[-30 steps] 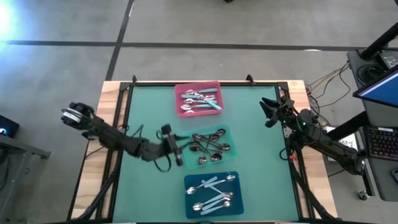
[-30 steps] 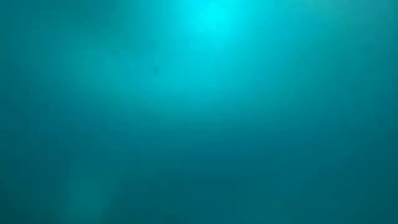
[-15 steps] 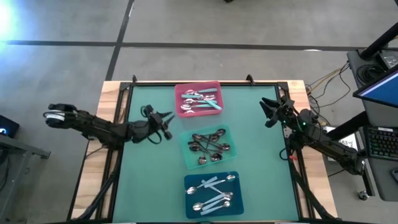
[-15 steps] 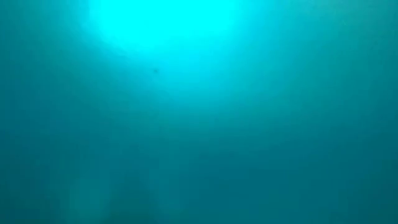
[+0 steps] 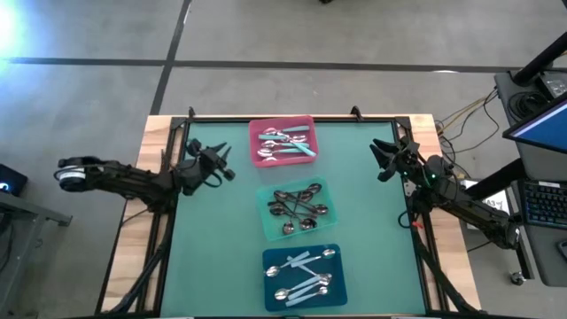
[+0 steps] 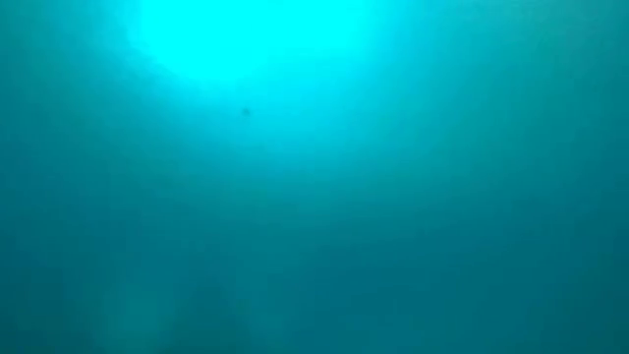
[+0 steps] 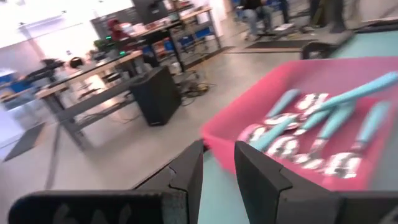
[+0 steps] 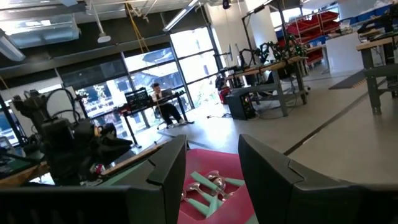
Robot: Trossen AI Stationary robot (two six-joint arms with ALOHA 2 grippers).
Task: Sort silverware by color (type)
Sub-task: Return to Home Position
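Observation:
The silverware lies in three trays down the middle of the table. Teal-handled spoons (image 5: 288,143) fill the pink tray (image 5: 306,122), dark-handled spoons (image 5: 297,206) the mint tray (image 5: 266,221), and pale-blue-handled spoons (image 5: 303,273) the dark blue tray (image 5: 270,292). My left gripper (image 5: 223,164) hovers over the mat left of the pink tray, pointing level at it. Its fingers (image 7: 186,177) stand a narrow gap apart with nothing between them. My right gripper (image 5: 383,159) waits open at the far right, also with nothing in it. The low view shows only a teal blur.
Green mat (image 5: 213,257) lies bare on both sides of the tray column. A black frame (image 5: 266,116) rims the table. The right wrist view shows my left arm (image 8: 62,146) across the table, with workbenches and a seated person in the room beyond.
My left gripper has drawn back from the left edge of the mint tray toward the table's far left. It has swung round and now points at the pink tray. The spoons and trays have stayed where they were.

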